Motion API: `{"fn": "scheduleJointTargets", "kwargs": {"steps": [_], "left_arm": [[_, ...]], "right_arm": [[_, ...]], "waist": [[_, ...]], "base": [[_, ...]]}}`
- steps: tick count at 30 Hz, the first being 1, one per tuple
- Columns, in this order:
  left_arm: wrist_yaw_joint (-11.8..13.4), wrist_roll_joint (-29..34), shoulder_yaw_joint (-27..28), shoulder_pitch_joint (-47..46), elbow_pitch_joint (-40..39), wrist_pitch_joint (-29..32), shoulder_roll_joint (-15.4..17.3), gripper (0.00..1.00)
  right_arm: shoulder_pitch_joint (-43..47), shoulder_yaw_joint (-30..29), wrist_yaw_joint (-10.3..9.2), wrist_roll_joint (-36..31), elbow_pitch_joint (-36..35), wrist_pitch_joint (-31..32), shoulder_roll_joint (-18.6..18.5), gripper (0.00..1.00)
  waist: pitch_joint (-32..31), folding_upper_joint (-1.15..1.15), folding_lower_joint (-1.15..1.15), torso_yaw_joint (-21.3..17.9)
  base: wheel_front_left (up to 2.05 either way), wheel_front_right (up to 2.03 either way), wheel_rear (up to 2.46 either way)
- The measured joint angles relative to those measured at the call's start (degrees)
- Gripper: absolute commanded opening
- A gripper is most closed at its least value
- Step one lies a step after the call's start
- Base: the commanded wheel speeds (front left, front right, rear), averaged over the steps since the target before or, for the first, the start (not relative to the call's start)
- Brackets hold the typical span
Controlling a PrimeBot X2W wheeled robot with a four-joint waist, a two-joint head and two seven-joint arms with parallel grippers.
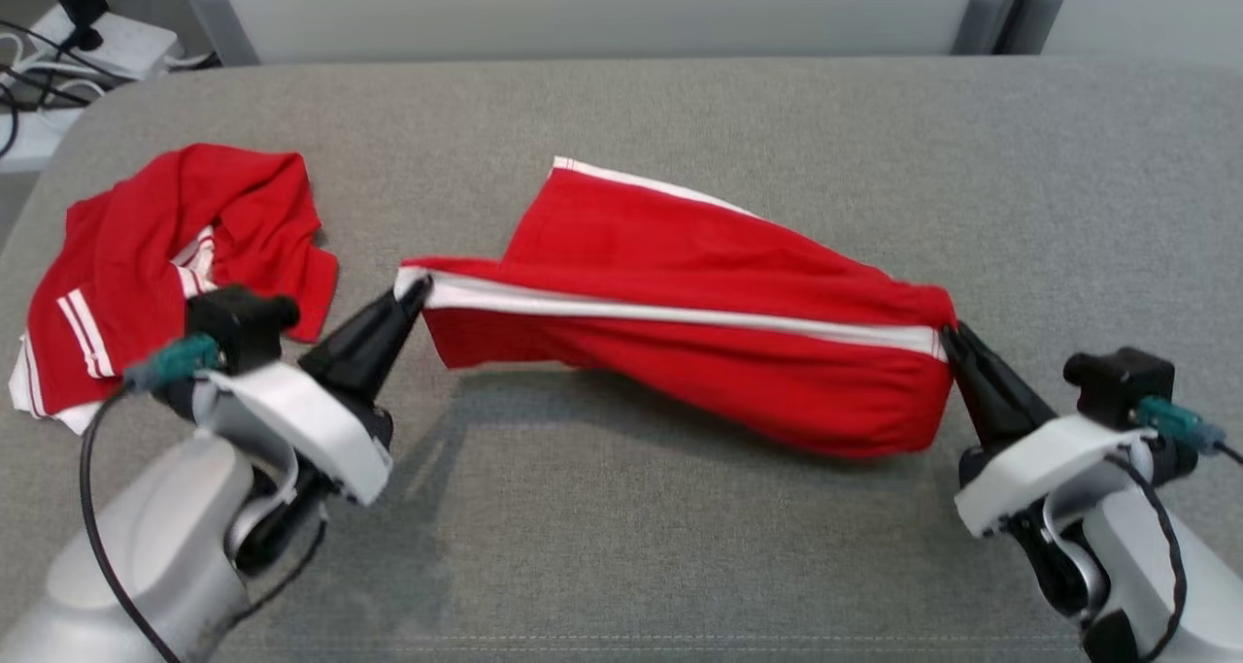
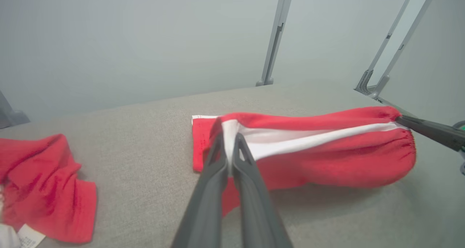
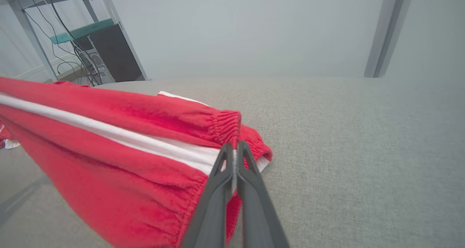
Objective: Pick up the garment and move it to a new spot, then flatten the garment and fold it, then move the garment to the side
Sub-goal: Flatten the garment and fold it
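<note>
Garment, red with a white stripe, hangs stretched between the two claws over the middle of the grey surface, nearer the front edge than the back. Its lower fold sags above a shadow; whether it touches the surface cannot be told.

Near the left edge lies a crumpled heap of red clothing with white stripes, apart from the held piece. Beyond the back left corner sit a power strip and cables.

The left arm rises from the front left corner, its pale forearm angled up and to the right. The left claw is clamped on the garment's left end, right at the white stripe. From the left wrist, its dark fingers pinch the white cloth between them.

The right arm comes up from the front right corner, leaning up and to the left. The right claw is clamped on the gathered waistband at the garment's right end. From the right wrist, its fingers press together on the stripe there.
</note>
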Motion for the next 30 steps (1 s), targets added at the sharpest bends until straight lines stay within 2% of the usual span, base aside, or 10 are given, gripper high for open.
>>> {"fn": "scheduleJointTargets", "kwargs": {"steps": [4, 8, 13, 19, 25, 30], "left_arm": [[0.0, -3.27, -2.26, -8.78, 2.15, 2.5, 2.37, 0.0], [-0.01, -3.82, -6.9, -15.94, 4.78, 5.12, 4.39, 0.0], [-0.01, -8.55, -10.05, -21.25, 8.5, 6.24, 5.59, 0.0], [-0.01, -11.16, -13.47, -27.25, 10.24, 5.5, 6.69, 0.0], [-0.01, -13.35, -16.8, -31.88, 13.24, 3.16, 7.83, 0.0], [-0.01, -14.29, -18.51, -33.72, 14.74, 2.71, 9.05, 0.0]], "right_arm": [[-5.56, -1.47, 0.01, -1.47, 0.62, -0.01, 2.09, 0.0], [-10.4, -2.58, 0.0, -2.44, 2.32, -0.01, 3.88, 0.0], [-14.23, -4.13, 0.01, -3.04, 4.21, -0.01, 7.08, 0.0], [-17.09, -6.12, 0.01, -3.64, 4.38, -0.01, 9.35, 0.0], [-17.4, -3.57, 0.0, -0.87, 4.05, -0.01, 11.87, 0.0], [-17.4, -1.88, 0.0, 0.92, 3.02, -0.01, 12.36, 0.0]], "waist": [[3.87, 0.0, 0.0, -1.06], [7.66, 0.0, 0.0, -2.57], [11.68, 0.0, 0.0, -5.06], [15.87, 0.0, 0.0, -8.18], [18.93, 0.0, 0.0, -11.92], [19.98, 0.0, 0.0, -13.97]], "base": [[0.0, 0.0, 0.0], [0.0, 0.0, 0.0], [0.0, 0.0, 0.0], [0.0, 0.0, 0.0], [0.0, 0.0, 0.0], [0.0, 0.0, 0.0]]}}
